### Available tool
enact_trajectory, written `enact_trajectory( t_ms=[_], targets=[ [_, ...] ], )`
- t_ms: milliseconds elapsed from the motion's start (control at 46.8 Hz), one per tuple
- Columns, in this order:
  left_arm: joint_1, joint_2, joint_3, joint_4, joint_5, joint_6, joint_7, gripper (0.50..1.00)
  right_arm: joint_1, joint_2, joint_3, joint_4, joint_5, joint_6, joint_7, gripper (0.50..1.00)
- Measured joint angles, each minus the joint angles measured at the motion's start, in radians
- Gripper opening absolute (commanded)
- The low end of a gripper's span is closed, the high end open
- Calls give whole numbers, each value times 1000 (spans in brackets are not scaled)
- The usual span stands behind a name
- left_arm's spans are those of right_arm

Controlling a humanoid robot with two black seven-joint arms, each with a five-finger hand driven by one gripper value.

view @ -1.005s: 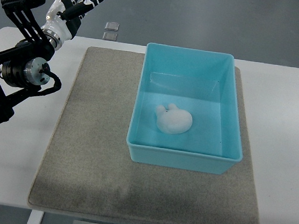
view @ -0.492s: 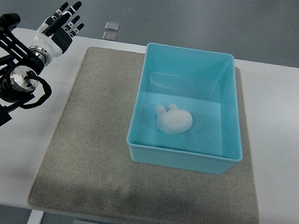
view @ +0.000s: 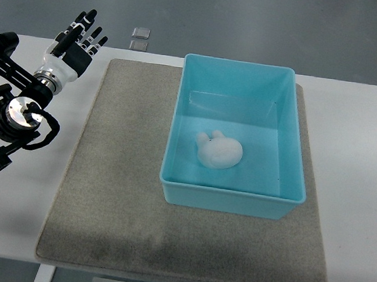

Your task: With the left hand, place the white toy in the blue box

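Observation:
The white toy (view: 219, 150) lies on the floor of the blue box (view: 284, 111), near its front left part. My left hand (view: 77, 42) is far to the left, above the table's back left area, well apart from the box. Its black-tipped fingers (view: 87, 22) are stretched out straight and hold nothing. The black left arm (view: 7, 120) runs down toward the picture's left edge. No right arm shows.
A grey mat (view: 114, 194) covers the middle of the white table (view: 362, 174), and the box stands on its right half. Two small square plates (view: 141, 38) lie on the floor behind the table.
My left arm has drawn back leftward and lower over the table's left part. The hand stays open. The toy and box have not moved.

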Motion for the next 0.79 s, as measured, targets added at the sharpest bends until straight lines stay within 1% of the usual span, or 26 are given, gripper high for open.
enact_trajectory(
  t_ms=[171,406,791],
  targets=[
    [23,-9,-21,-1,2,-16,-1,996,0,0,0,0,0,0,1,936],
    [43,-11,-23,0,12,-62,-1,996,0,0,0,0,0,0,0,936],
    [51,-13,-27,-1,13,-91,-4,996,0,0,0,0,0,0,0,936]
  ],
)
